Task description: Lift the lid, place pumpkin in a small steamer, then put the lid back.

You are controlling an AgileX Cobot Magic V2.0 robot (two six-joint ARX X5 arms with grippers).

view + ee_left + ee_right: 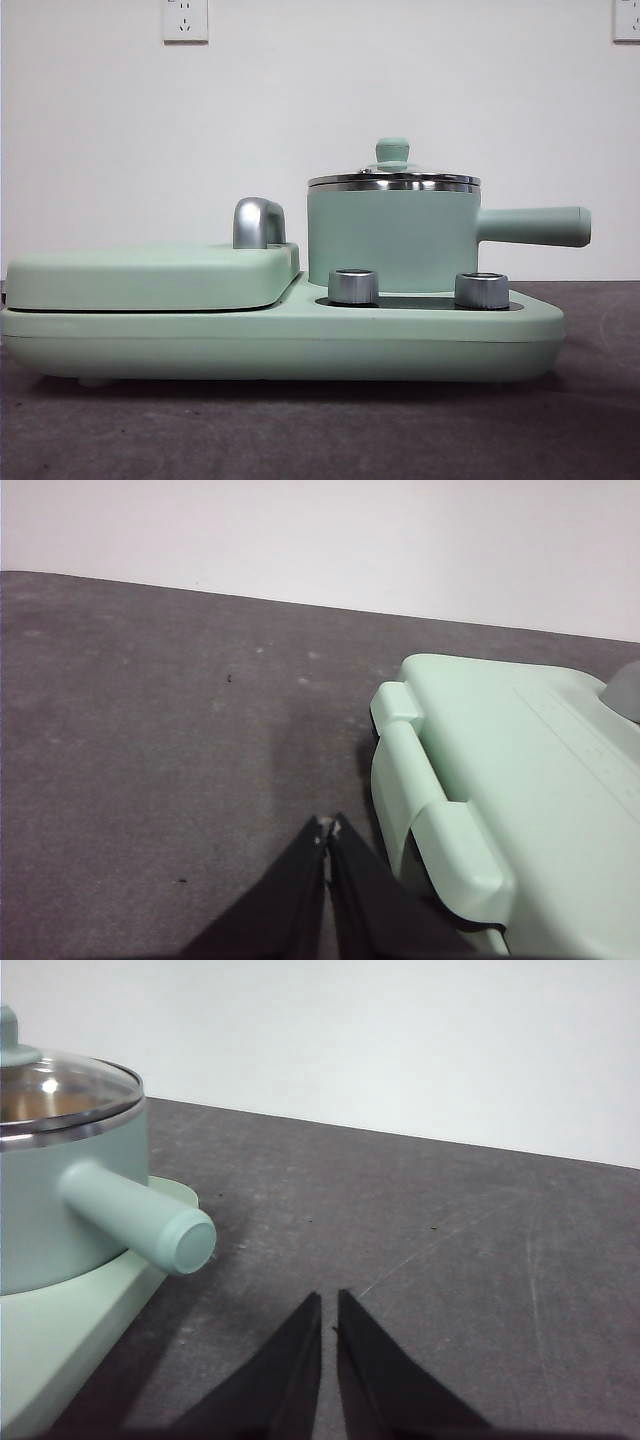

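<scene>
Currently, the lid (394, 178) sat closed on the small steamer (390, 240), which stood on the griddle unit (280, 340). Both the left gripper (327, 830) and right gripper (328, 1300) had their jaws pressed together, empty, over the dark surface (450, 1260).

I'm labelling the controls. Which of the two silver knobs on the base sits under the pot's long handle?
The silver knob toward the handle's free end; the other knob sits below the small steamer's opposite side, nearer the griddle cover.
</scene>
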